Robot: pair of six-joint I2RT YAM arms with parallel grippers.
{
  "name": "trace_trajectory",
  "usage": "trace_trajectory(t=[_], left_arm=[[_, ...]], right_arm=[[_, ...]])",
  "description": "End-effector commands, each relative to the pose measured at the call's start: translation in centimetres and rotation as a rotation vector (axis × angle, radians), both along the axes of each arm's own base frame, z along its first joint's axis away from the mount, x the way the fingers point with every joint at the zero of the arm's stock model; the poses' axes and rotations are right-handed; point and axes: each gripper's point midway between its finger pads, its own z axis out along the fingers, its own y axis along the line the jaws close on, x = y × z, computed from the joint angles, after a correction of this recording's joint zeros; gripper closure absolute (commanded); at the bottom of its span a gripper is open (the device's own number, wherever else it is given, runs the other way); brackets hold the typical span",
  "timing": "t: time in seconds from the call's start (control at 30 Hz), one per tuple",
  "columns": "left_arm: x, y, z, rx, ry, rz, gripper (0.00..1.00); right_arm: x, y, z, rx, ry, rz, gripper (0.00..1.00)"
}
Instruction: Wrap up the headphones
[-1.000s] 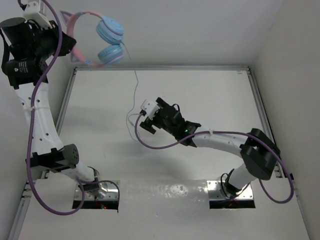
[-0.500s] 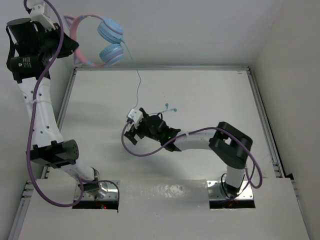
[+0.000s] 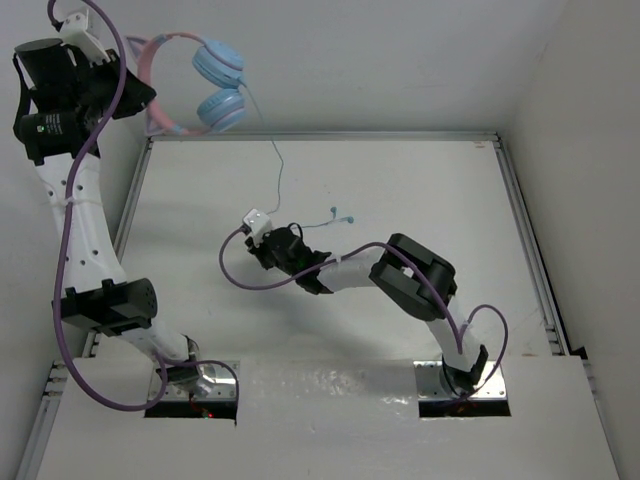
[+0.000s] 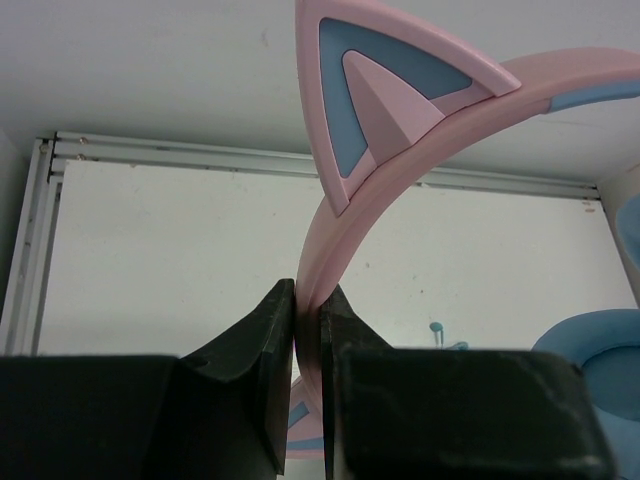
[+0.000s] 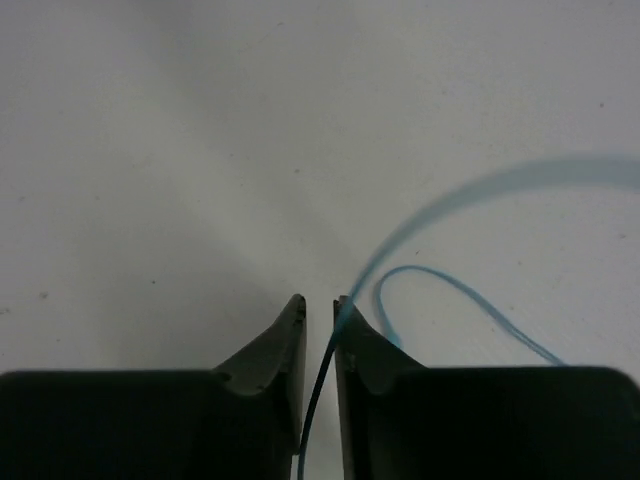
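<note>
The headphones (image 3: 221,107) hang in the air above the far-left corner of the worktop (image 3: 400,190), against the white back wall. Their two light blue ear cups (image 3: 219,64) sit one above the other, folded close together. The pink headband (image 4: 400,160) curves away from them to the left, and the left wrist view shows a cat-ear point (image 4: 385,95) in pink and blue standing up on it.

The left hand (image 3: 140,98) is clamped tight on the headband, its two black fingers (image 4: 262,330) pressed on either side of the pink strip.

A thin pale blue cable (image 3: 278,170) drops from the ear cups to the middle of the worktop. There it passes into the right hand (image 3: 268,250), and its free end (image 3: 338,215) lies on the worktop just right of that hand.

The right hand is low over the worktop with its fingers (image 5: 280,340) narrow. The cable (image 5: 430,275) runs through the slim gap between them, against the right finger's inner edge.

A white label (image 3: 40,128) on the left arm's black joint is too small to read. Thick purple cables (image 3: 68,230) trail along both arms.
</note>
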Motion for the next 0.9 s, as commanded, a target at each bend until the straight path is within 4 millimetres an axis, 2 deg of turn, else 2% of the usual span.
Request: trace_trajectory(t=[0.0,0.03,0.1,0.2,0.23,0.27,0.3,0.33,0.37,0.43,0.47,0.5,0.53,0.57,0.6,0.63,0.67,0.7,0.73,0.77,0.8,0.83,0.87], left_arm=[[0.1,0.4,1.5,-0.021,-0.055,0.016,1.0],[0.1,0.4,1.3,-0.021,-0.049,0.017,1.0],[0.3,0.7,0.9,-0.007,-0.042,0.024,1.0],[0.9,1.7,0.0,0.031,-0.03,0.055,1.0],[1.2,2.1,-0.5,0.041,-0.023,0.066,1.0],[1.6,2.7,-1.4,0.064,-0.002,0.082,1.0],[1.9,2.8,-1.8,0.081,-0.001,0.086,1.0],[2.2,3.1,-2.5,0.107,0.009,0.089,1.0],[2.6,3.7,-3.9,0.128,0.04,0.109,1.0],[3.4,3.9,-5.2,0.221,0.052,0.11,1.0],[3.7,3.7,-6.1,0.26,0.066,0.095,1.0],[4.3,2.3,-7.9,0.297,0.098,0.056,1.0],[4.5,2.6,-9.2,0.378,0.13,0.057,1.0],[4.9,0.9,-10.6,0.415,0.152,0.014,1.0],[5.1,0.2,-12.8,0.442,0.193,-0.015,1.0],[5.2,-0.2,-14.0,0.48,0.216,-0.039,1.0],[5.4,-1.9,-15.0,0.494,0.226,-0.089,1.0],[5.4,-2.9,-16.8,0.512,0.256,-0.13,1.0],[5.5,-3.4,-17.4,0.525,0.265,-0.147,1.0],[5.6,-6.2,-17.8,0.549,0.251,-0.207,1.0],[5.4,-7.4,-18.6,0.566,0.257,-0.236,1.0],[5.2,-10.0,-18.9,0.596,0.244,-0.294,1.0],[5.0,-11.3,-19.0,0.606,0.234,-0.325,1.0]], right_arm=[[-1.5,2.6,0.3,0.014,0.086,0.13,0.89],[-2.1,2.3,0.3,0.013,0.112,0.137,0.99],[-2.8,1.6,1.0,0.043,0.138,0.13,1.0],[-4.6,-1.6,3.1,0.055,0.114,0.128,1.0],[-5.8,-3.7,4.1,0.049,0.115,0.125,1.0],[-6.4,-4.8,4.6,0.043,0.115,0.119,1.0],[-7.1,-6.3,4.5,0.016,0.126,0.11,1.0],[-8.2,-8.3,5.9,0.024,0.116,0.108,1.0],[-8.8,-9.5,6.3,0.014,0.112,0.105,1.0],[-10.1,-12.5,5.7,-0.068,0.129,0.093,1.0],[-10.5,-13.4,8.6,-0.036,0.09,0.096,1.0],[-11.2,-15.0,8.1,-0.119,0.1,0.098,1.0],[-11.2,-15.4,10.1,-0.124,0.07,0.101,1.0],[-11.2,-16.1,12.9,-0.123,0.002,0.111,1.0],[-11.1,-17.3,14.7,-0.185,-0.023,0.106,1.0],[-10.9,-18.1,16.2,-0.216,-0.058,0.097,1.0],[-10.9,-19.6,17.4,-0.295,-0.095,0.097,1.0],[-9.9,-20.4,21.2,-0.285,-0.165,0.038,1.0],[-9.5,-21.2,22.9,-0.303,-0.21,0.011,1.0],[-9.1,-22.2,25.0,-0.329,-0.29,-0.003,1.0],[-8.6,-22.8,27.3,-0.32,-0.353,-0.035,1.0],[-7.8,-23.8,28.9,-0.359,-0.431,-0.072,1.0],[-6.7,-24.6,31.0,-0.33,-0.488,-0.126,1.0]])
